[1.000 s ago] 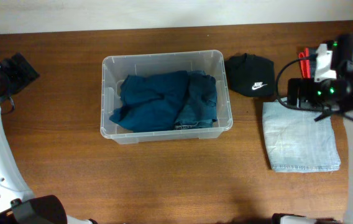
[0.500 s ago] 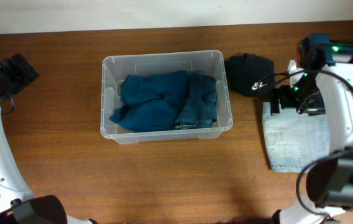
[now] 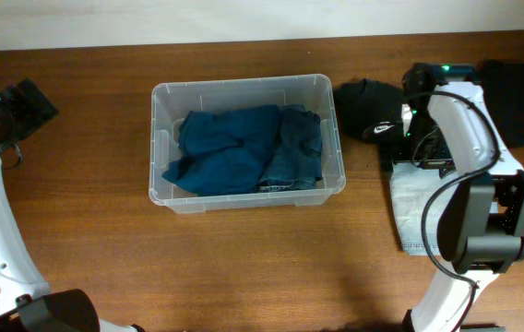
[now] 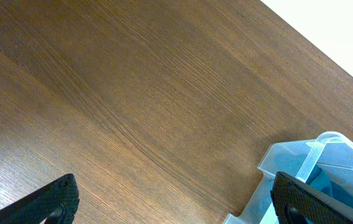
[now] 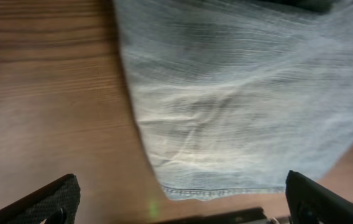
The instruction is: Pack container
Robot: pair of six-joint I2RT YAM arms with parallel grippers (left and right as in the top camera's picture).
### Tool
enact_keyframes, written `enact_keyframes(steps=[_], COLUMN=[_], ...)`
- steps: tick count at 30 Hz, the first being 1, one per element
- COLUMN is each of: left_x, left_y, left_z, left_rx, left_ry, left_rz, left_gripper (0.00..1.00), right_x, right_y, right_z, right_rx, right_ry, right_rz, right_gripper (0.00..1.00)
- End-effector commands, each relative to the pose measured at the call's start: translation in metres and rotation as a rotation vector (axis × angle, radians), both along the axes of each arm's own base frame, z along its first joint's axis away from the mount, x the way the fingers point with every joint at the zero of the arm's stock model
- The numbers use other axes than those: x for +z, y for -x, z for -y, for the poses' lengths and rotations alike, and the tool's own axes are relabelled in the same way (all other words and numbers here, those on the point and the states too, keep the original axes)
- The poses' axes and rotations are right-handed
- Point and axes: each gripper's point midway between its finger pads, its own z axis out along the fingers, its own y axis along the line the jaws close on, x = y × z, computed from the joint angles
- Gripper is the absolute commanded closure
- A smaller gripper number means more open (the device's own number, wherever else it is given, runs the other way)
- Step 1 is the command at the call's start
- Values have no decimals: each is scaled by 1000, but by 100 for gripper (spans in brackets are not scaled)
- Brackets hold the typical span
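On the brown wooden worktop (image 3: pixel 244 267), the largest thing is the container (image 3: pixel 240 83). It is a clear plastic bin standing upright, a little left of the middle and toward the far edge. Inside it a dark teal garment (image 3: pixel 220 152) lies crumpled across the left and centre of the floor. A blue denim piece (image 3: pixel 297 152) is bunched against its right side, touching it.

To the right of the container, well apart from it and nearer than its far rim, a pale denim cloth (image 3: pixel 411 210) lies folded flat. My right arm crosses over the far part of it.

A black cap (image 3: pixel 365 109) with a small white logo sits just beside the container's far right corner. I cannot tell whether the two touch. The cap is just beyond the far edge of the pale cloth.

My right hand (image 5: pixel 184 200) is above the pale cloth with its fingers spread wide, gripping nothing. The cloth's hemmed edge runs between the fingers in my wrist view, and I cannot tell whether they touch the fabric.

My left hand (image 4: pixel 176 202) is far off at the left edge, over bare wood. It is also wide open and empty, with one corner of the container showing to its right.
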Motion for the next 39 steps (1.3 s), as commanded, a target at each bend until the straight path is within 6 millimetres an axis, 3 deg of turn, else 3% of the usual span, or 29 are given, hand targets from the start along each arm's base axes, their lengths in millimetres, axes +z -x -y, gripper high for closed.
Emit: enact_keyframes(steps=[1,7,18,26,39], left_x=[-6,-6,-6,-6,-6], left_y=[-1,-1,-1,-1,-1], left_z=[-3,-3,-3,-3,-3], left_rx=[11,11,11,11,11], left_ry=[4,4,4,4,4], left_rz=[-14,-14,-14,-14,-14], left_gripper=[1,1,1,1,1], right_x=[-4,-16,-72,-77,-74], right_y=[1,3,28,22,26], right_z=[17,21,14,18,64], right_rx=[-69,-111,-84,-98,-253], right_ry=[160,205,239,242,335], right_rz=[-6,-2,-32,-2,28], right_gripper=[2,2,2,2,1])
